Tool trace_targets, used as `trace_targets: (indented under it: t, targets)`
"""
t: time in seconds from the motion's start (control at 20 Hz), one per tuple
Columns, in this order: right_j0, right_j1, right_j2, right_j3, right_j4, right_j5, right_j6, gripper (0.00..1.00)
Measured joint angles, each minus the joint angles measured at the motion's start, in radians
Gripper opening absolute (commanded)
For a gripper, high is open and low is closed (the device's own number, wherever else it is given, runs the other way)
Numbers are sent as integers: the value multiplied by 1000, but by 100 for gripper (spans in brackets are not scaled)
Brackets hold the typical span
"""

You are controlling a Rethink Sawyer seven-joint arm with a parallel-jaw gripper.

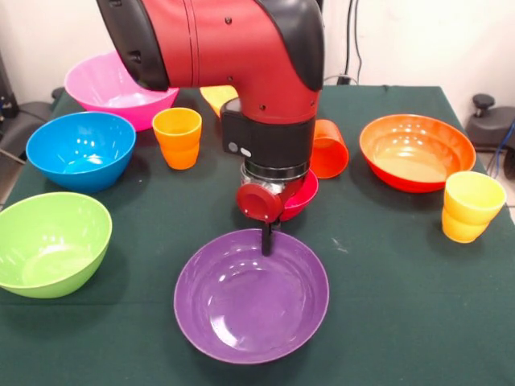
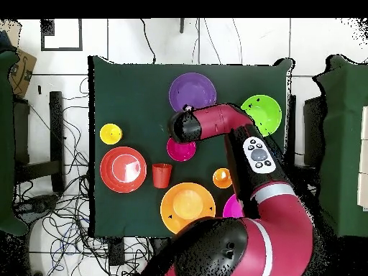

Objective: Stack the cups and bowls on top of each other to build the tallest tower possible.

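Red and black robot arm [image 1: 233,56] above the green-clothed table [image 1: 378,322], its gripper [image 1: 266,239], whose opening cannot be told, at the far rim of the wide glossy purple plastic bowl [image 1: 251,296], beside the small magenta-red plastic bowl [image 1: 301,195].

arm's black wrist [image 2: 183,126] sits between purple bowl [image 2: 192,91] and magenta bowl [image 2: 181,150].

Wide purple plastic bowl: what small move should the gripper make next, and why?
Probably lift the wide purple plastic bowl by its rim: the gripper is at that bowl's far rim, though its opening cannot be told, and no stack shows yet.
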Motion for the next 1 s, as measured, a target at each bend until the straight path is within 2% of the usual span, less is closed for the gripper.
trace_targets:
  t: [0.4, 1.0]
  targets:
    - [-12, -82, 0, 51, -1, -52, 0, 0]
    - [-9, -183, -31, 148, -3, -280, 0, 0]
